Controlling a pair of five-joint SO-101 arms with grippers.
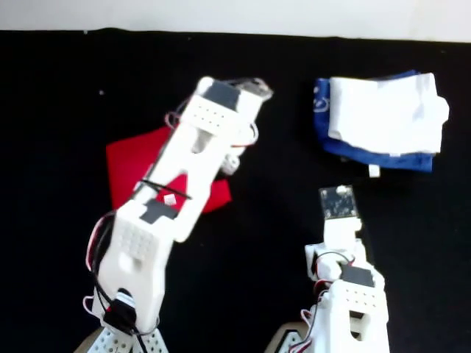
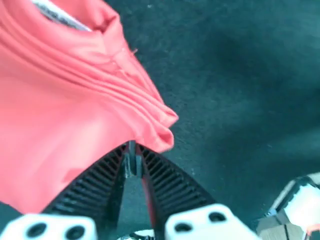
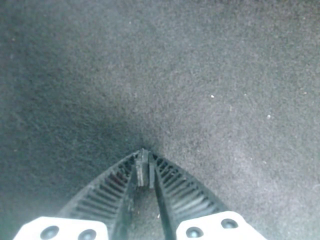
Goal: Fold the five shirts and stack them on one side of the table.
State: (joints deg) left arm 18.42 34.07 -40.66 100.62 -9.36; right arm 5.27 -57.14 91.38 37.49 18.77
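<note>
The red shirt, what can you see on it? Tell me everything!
The red cloth shirt lies rumpled on the black table, under the left white arm. One edge is bunched into creases, and a white label shows. The left gripper is shut, above that creased edge. The shirt lies apart from the folded white and blue shirts.

Counted: one red shirt [image 1: 129, 165], one white shirt [image 1: 386, 110], one blue shirt [image 1: 349, 148].

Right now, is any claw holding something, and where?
Neither claw holds anything.
</note>
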